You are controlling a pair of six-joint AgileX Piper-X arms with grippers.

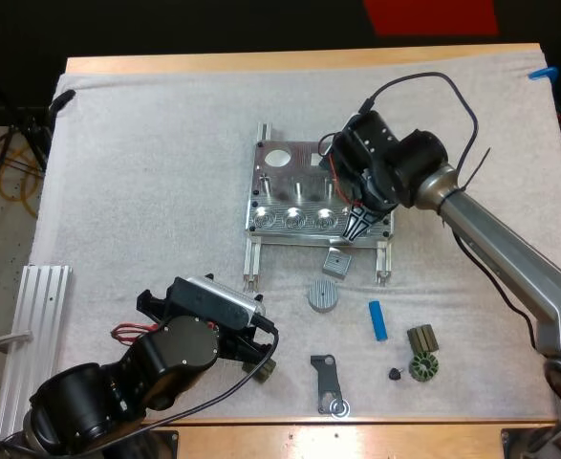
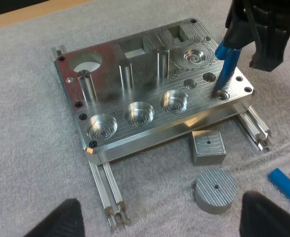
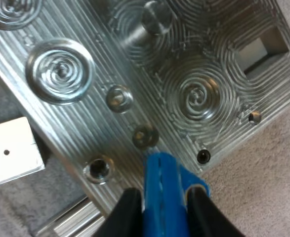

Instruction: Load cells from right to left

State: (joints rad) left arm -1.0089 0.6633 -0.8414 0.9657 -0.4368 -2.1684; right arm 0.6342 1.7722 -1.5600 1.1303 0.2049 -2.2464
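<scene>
The metal fixture (image 1: pixel 304 196) lies mid-mat, with round pockets along its front and small holes at its right end. My right gripper (image 1: pixel 358 226) hangs over the fixture's front right corner, shut on a blue cylinder (image 3: pixel 162 192) held upright. In the left wrist view the cylinder's (image 2: pixel 227 66) lower tip is in the air by a small hole (image 2: pixel 222 94) near that corner. A second blue cylinder (image 1: pixel 378 320) lies loose on the mat in front of the fixture. My left gripper (image 1: pixel 261 352) is high at the front left, open, its fingers (image 2: pixel 61 217) wide apart and pointing towards the fixture (image 2: pixel 149 94).
A small square metal block (image 1: pixel 337 261) and a ribbed metal disc (image 1: pixel 324 295) lie just in front of the fixture. Near the front edge are a dark bracket (image 1: pixel 329 382) and dark ring-shaped parts (image 1: pixel 421 354). An aluminium rail (image 1: pixel 32 325) lies at the left.
</scene>
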